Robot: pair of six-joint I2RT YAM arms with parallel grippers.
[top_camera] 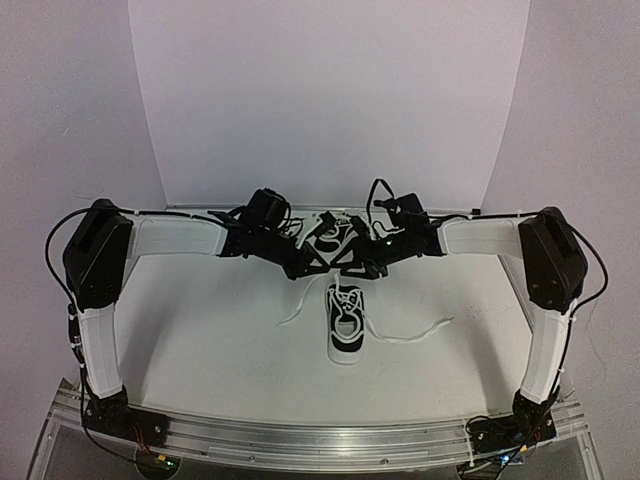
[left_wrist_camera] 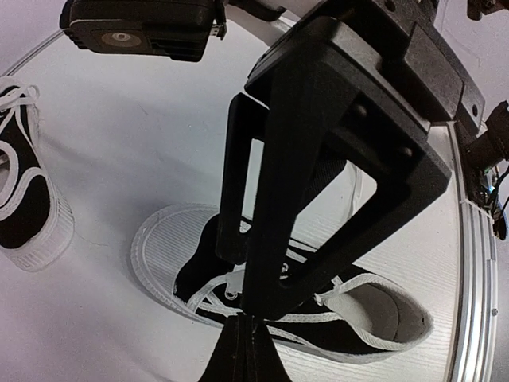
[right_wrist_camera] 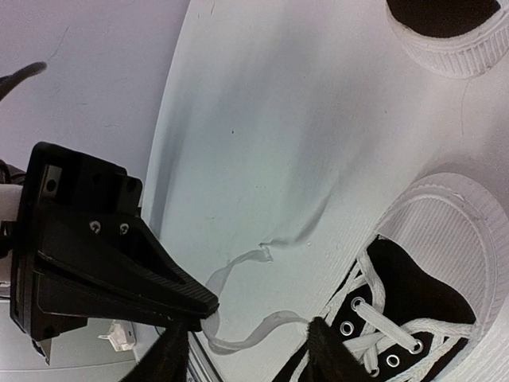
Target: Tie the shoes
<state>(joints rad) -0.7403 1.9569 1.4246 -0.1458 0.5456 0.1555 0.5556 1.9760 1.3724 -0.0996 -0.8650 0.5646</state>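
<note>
One black shoe (left_wrist_camera: 342, 318) with a white sole lies at the back middle of the table, mostly hidden under both grippers in the top view (top_camera: 335, 230). My left gripper (left_wrist_camera: 246, 350) is shut, and in the right wrist view its tip (right_wrist_camera: 203, 306) pinches the nearer shoe's white lace (right_wrist_camera: 262, 333). My right gripper (right_wrist_camera: 246, 354) is open just above the shoe's eyelets, with the lace running between its fingers. Its fingers (left_wrist_camera: 278, 199) fill the left wrist view. The second shoe (top_camera: 346, 320) stands nearer, with its laces spread loose on both sides.
The back shoe also shows at the left edge of the left wrist view (left_wrist_camera: 24, 191) and at the top of the right wrist view (right_wrist_camera: 445, 32). A white backdrop (top_camera: 330, 100) rises close behind the grippers. The table's rim (left_wrist_camera: 469, 263) runs along the front.
</note>
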